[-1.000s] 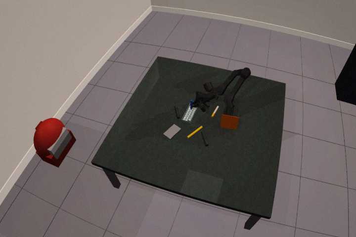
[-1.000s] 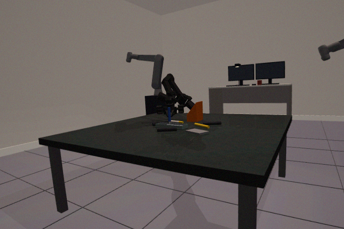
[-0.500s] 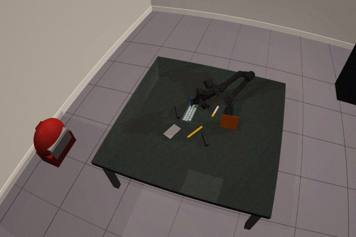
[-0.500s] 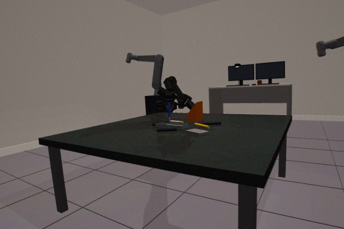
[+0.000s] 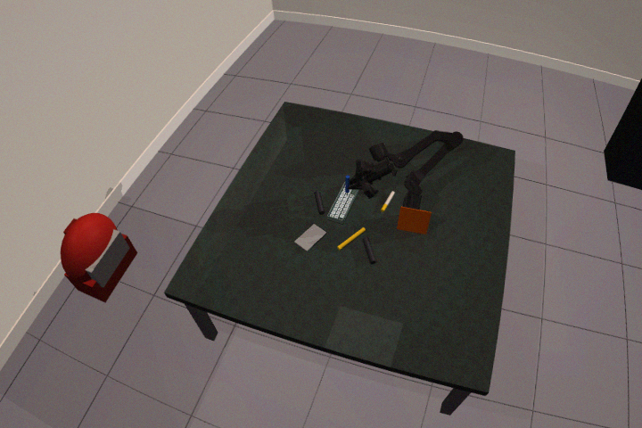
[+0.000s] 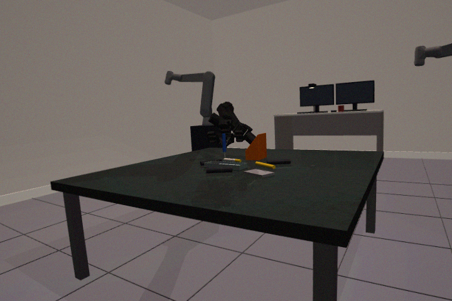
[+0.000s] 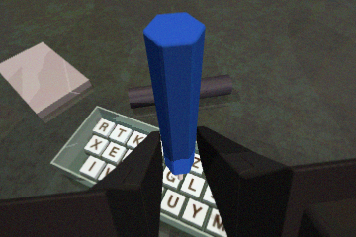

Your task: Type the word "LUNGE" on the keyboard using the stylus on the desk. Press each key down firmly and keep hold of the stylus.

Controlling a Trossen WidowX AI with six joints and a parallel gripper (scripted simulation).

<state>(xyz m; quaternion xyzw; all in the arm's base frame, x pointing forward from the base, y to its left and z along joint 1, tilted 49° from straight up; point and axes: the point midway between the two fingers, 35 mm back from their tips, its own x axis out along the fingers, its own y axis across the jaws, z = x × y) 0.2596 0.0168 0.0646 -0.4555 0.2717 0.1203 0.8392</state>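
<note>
Keyboard (image 5: 341,202) (image 6: 225,165) (image 7: 77,174) keys partly hidden behind the black claw (image 5: 350,186) (image 6: 224,142) (image 7: 180,148), key letters too small from above, stylus (image 5: 348,184) (image 6: 224,142) (image 7: 176,89) tip unclear

A matte black, many-jointed robot arm (image 5: 423,144) (image 6: 233,122) with slim links, blocky joint housings and dark, tapered fingers.
</note>
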